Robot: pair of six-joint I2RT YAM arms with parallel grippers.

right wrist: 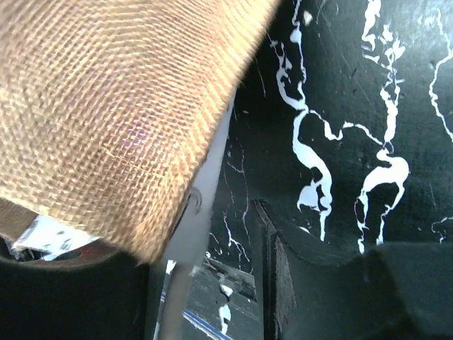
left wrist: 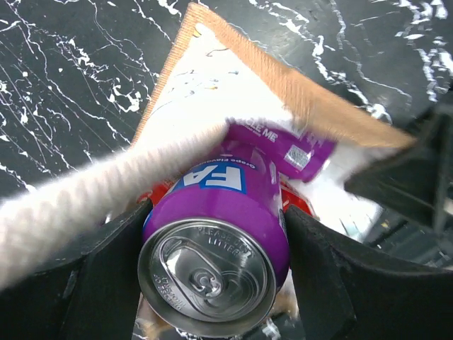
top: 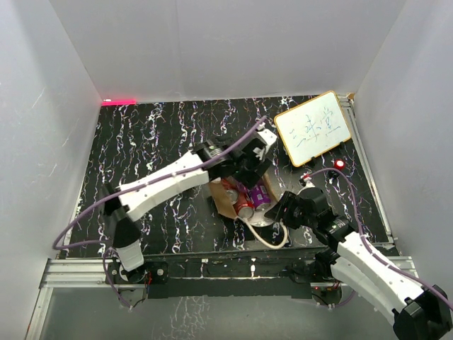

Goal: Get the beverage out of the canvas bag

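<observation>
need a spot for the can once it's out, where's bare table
Bare table lies far left, between the left wall and the left arm, and between that arm and the near rail. Crowded: around the canvas bag, white board and right end effector.

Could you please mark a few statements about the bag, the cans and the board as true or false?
1. The left gripper holds a purple can between its fingers. True.
2. The canvas bag holds no other can. False: a second purple can lies inside.
3. The white board lies left of the bag. False: it lies at the far right.
4. A cream handle crosses the left wrist view. True.
</observation>
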